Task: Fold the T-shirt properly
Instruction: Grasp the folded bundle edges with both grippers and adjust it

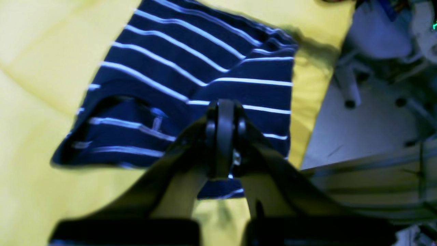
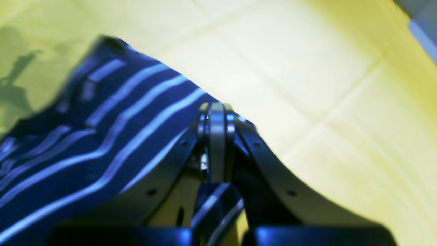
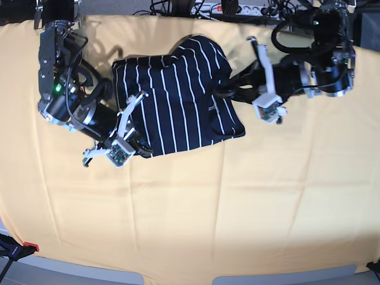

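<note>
T-shirt lay on the cloth toward the back of the table, between our two arms, and it looked already part-folded: a compact, roughly rectangular bundle with no sleeve spread out to either side. We judged the task to be well along but not finished. In the base view the outline was uneven, with a rumpled bulge at the far edge and a slanting near edge. In the left wrist view one end of the shirt gaped open in a loose pocket, so the layers did not lie flat.

Our right gripper was at the shirt's near corner on the base view's left side. Its jaws were pressed together, and a strip of striped fabric showed just behind the tips in the right wrist view. We took it to be pinching the shirt's edge, though that picture was blurred.

Our left gripper hung over the opposite side of the shirt with its jaws shut too. We could not tell from the pictures whether any fabric was caught between them or whether the tips were only resting above the stripes.

By our reckoning, what remained was at least one more fold to bring the bundle together, then flattening the gaping end and squaring the edges.
</note>
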